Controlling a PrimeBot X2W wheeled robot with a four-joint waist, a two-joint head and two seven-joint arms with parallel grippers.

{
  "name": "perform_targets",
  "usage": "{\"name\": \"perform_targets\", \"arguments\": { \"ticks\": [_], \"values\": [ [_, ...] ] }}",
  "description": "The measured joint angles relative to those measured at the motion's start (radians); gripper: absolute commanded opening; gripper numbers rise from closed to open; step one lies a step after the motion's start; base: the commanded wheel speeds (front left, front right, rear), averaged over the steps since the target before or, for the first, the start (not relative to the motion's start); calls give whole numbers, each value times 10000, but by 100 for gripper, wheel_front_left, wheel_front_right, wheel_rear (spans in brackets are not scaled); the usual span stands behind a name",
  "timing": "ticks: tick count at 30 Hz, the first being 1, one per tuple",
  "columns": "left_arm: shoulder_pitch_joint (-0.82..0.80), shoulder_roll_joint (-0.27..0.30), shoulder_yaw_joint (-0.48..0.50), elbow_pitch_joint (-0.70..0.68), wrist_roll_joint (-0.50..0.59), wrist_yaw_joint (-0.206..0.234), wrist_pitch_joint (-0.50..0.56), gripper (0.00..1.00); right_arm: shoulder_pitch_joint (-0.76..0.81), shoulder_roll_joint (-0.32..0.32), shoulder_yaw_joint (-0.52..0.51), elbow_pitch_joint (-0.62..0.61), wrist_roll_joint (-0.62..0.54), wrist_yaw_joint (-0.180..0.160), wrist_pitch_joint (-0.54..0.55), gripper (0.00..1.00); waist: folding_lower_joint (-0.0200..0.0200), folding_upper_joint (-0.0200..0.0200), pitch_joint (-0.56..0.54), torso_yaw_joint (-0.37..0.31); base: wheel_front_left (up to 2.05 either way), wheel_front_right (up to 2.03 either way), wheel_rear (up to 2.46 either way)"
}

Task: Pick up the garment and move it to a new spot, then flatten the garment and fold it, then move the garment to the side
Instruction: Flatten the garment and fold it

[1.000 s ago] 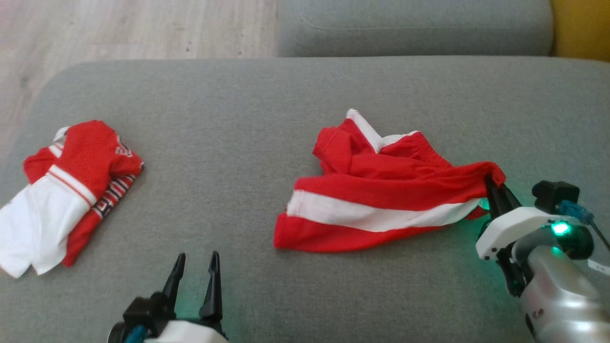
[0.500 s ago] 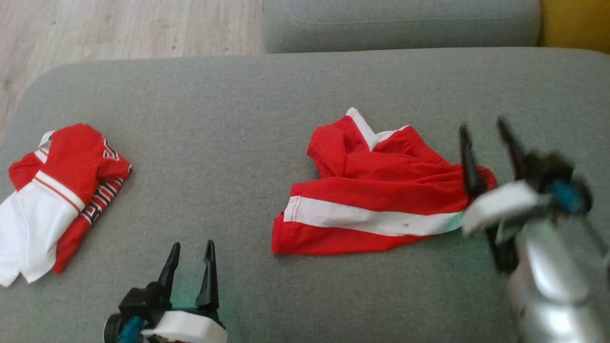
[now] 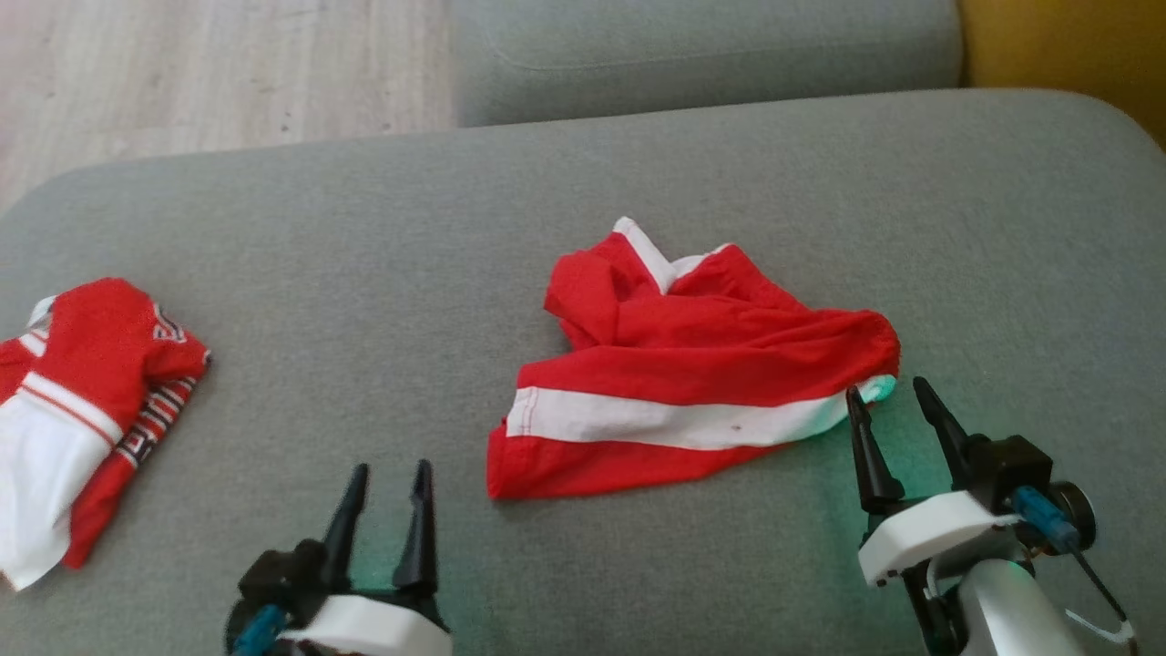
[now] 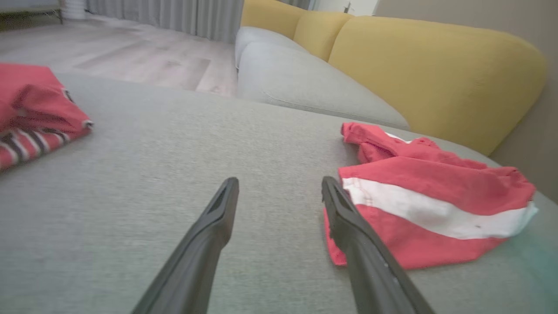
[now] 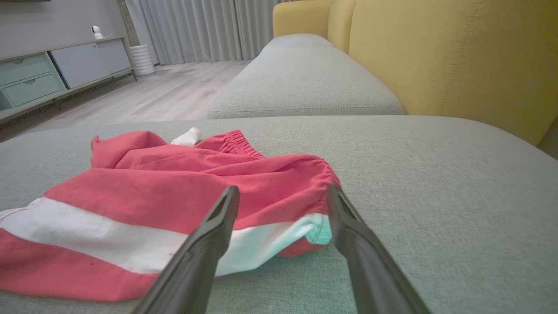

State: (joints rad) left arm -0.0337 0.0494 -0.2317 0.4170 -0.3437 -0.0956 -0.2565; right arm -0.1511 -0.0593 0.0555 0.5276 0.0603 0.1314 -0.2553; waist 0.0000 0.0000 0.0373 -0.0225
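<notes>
No legible text, brand or number appears at this moment. Dark-and-white lettering runs along the edge of the folded red-and-white garment (image 3: 91,401) at the left of the grey sofa cushion (image 3: 364,273), with a further mark on its upper fold, both too blurred to read.

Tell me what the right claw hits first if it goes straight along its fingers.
Likely the red and white garment: the right claw is open and aimed at its near corner, where the white stripe ends, low over the grey cushion. Depth is unclear; it could skim the cushion first.
</notes>
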Motion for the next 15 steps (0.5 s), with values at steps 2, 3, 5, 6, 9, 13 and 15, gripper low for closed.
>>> {"name": "perform_targets", "arguments": {
  "ticks": [2,3,5,6,9,13,15],
  "values": [
    [-113,-2,-349,163,-654,-161,0,100,-7,10,52,-33,21,0,0,100,0,0,89,-110,0,0,0],
    [-244,0,-623,368,-993,-213,2,100,-9,13,90,-35,36,0,0,100,0,0,141,-174,0,0,0],
    [-656,-10,-1106,807,-1484,-293,0,100,-27,29,207,-38,61,0,0,100,0,0,262,-302,0,0,0],
    [-933,-8,-1409,993,-1801,-291,2,100,-35,36,284,-40,109,0,0,100,0,0,329,-375,0,0,0],
    [-1831,-10,-2307,1425,-2711,-293,2,100,-43,67,403,-35,125,0,0,100,0,0,533,-591,0,0,0],
    [-2775,63,-3396,2173,-3916,-295,2,100,-105,79,451,-27,196,0,0,100,1,0,807,-871,0,0,0],
    [-2981,190,-3754,2577,-4498,-297,2,100,-239,81,454,-27,205,0,0,100,1,0,925,-994,0,0,0]
  ]
}}
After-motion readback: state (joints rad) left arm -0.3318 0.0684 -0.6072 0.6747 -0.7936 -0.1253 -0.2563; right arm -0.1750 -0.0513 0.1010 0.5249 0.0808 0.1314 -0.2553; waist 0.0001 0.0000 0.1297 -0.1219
